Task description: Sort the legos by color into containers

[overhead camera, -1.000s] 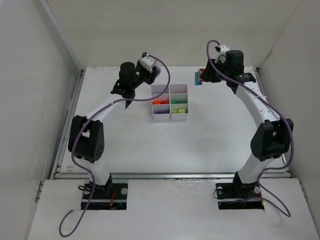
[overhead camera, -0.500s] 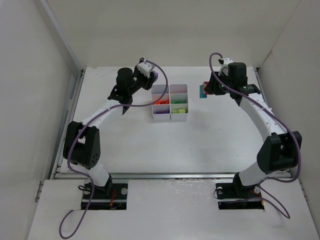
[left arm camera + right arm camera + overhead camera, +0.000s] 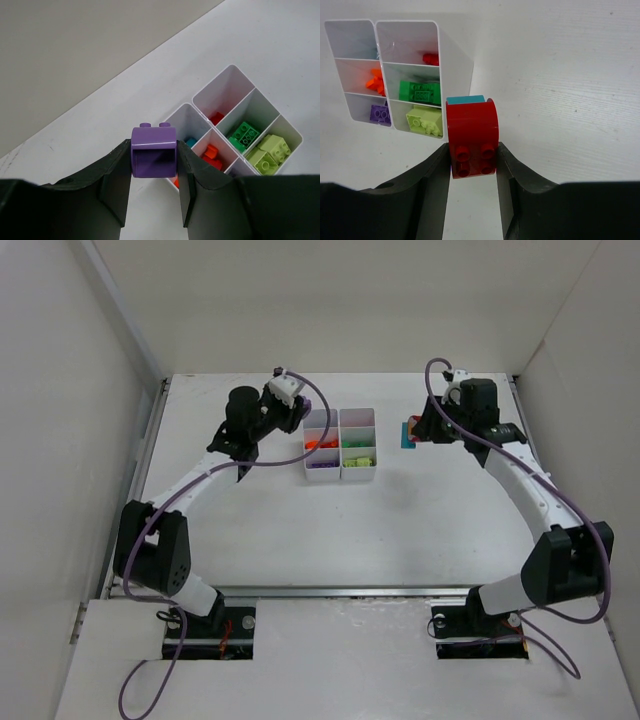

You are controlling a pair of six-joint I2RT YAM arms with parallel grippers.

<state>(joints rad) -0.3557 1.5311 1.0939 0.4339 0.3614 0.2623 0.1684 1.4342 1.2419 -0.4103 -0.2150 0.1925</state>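
Quick count first: 1 white tray split into 6 compartments, 2 columns by 3 rows, is sat on the table. 2 bricks are held up off the surface, 1 per claw.

The left gripper is pinched onto a purple brick, with 2 studs showing on top and the jaws pressed flat against its sides. In the top view it's placed just beside the tray's far-left corner. The right gripper is clamped onto a red brick with 4 studs turned to the camera. A teal piece is seen right against the brick's far edge, but whether it's clipped on can't be told. That claw is parked to the right of the tray, apart from it.

Tray contents, as counted in the right wrist view:
- 1 small red piece in the far-right compartment
- orange pieces in the middle-left, number not readable
- at least 2 dark green bricks in the middle-right
- 1 second purple brick in the near-left
- lime green bricks in the near-right, at least 1

Differences between views: a teal bit in the compartment next to the red piece is shown clearly by the left wrist view, while only a sliver of it is caught in the right wrist view. The purple compartment is mostly blocked in the left wrist view by 1 of its own fingers. Where each claw sits relative to the tray is only given by the top view, where the small pieces are reduced to colour smudges.
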